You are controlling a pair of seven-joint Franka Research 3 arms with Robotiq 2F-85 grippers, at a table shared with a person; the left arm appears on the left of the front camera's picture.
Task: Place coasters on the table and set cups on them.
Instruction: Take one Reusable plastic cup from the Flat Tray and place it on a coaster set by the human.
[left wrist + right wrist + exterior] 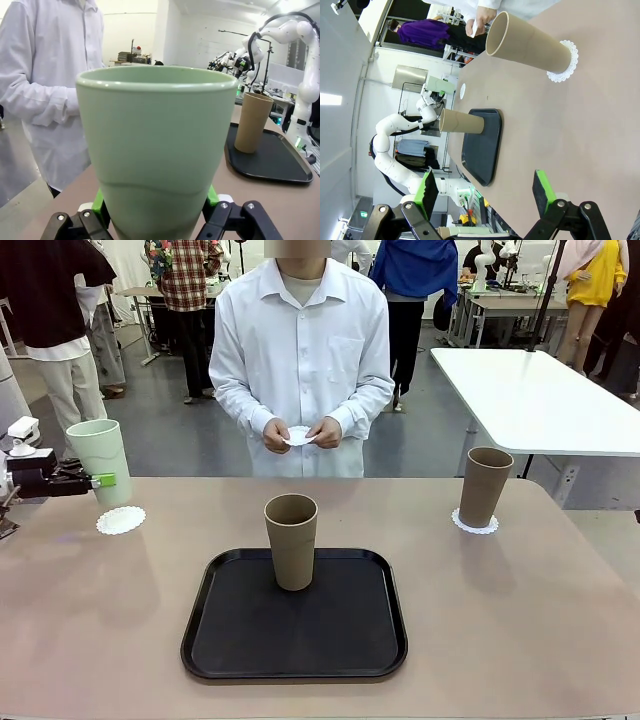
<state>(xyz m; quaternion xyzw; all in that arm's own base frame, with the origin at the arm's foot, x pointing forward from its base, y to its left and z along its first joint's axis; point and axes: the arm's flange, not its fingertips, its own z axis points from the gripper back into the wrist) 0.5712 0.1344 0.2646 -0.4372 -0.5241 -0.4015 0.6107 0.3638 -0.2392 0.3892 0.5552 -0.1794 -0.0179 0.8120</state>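
Observation:
My left gripper (100, 481) is shut on the pale mint cup (98, 455), holding it upright at the table's far left, just above and behind a white coaster (121, 520). In the left wrist view the mint cup (157, 150) sits between the green pads (98, 201). One tan cup (291, 540) stands on the black tray (230, 640). The other tan cup (484, 487) stands on a coaster (474, 524) at the right. The person holds a third coaster (298, 436) in both hands. My right gripper (485, 195) is open and holds nothing, well back from the tan cup (527, 42) on its coaster (565, 62).
The beige table (520, 620) has free room on both sides of the tray. A white table (540, 400) stands at the back right. The person stands at the far edge, at the middle. People and other tables fill the room behind.

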